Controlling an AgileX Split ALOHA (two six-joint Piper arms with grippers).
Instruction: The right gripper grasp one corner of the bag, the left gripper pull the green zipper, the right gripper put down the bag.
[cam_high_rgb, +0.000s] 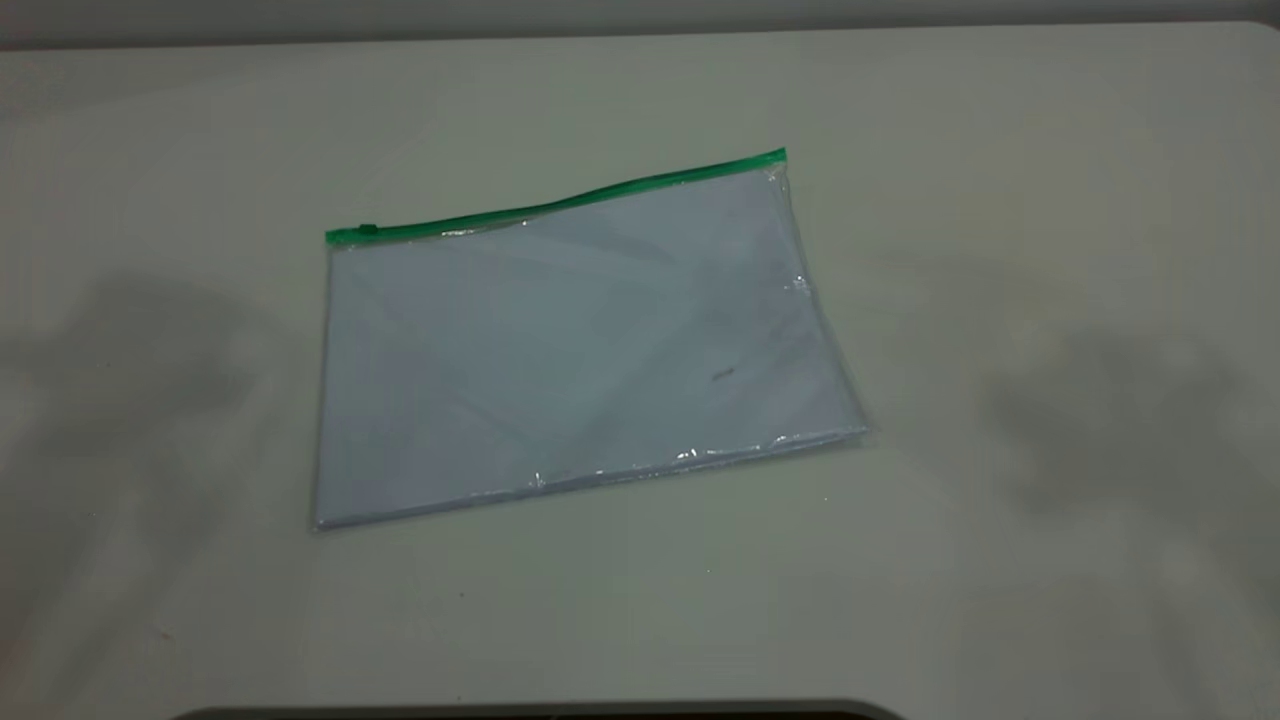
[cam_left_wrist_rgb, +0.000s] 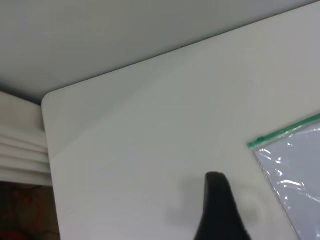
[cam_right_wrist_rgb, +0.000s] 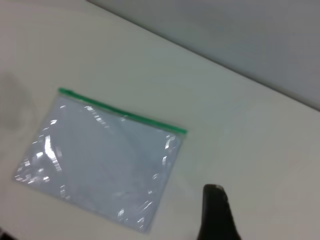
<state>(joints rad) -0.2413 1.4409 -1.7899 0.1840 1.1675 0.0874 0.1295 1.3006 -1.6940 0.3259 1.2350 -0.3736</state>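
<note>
The bag (cam_high_rgb: 580, 340) lies flat on the table, a clear pouch with white paper inside. The green zipper (cam_high_rgb: 560, 203) runs along its far edge, with the small darker slider (cam_high_rgb: 368, 230) near the left end. The right corner (cam_high_rgb: 783, 155) is where the strip ends. Neither gripper shows in the exterior view, only their shadows. In the left wrist view the left gripper (cam_left_wrist_rgb: 217, 207) hovers above bare table beside the bag's (cam_left_wrist_rgb: 295, 175) zipper end (cam_left_wrist_rgb: 255, 143). In the right wrist view the right gripper (cam_right_wrist_rgb: 215, 212) hovers apart from the bag (cam_right_wrist_rgb: 100, 160) and its zipper (cam_right_wrist_rgb: 120, 116).
The pale table (cam_high_rgb: 1000, 250) surrounds the bag on all sides. Its rounded corner (cam_left_wrist_rgb: 47, 100) and edge show in the left wrist view. A dark curved edge (cam_high_rgb: 540, 712) lies along the bottom of the exterior view.
</note>
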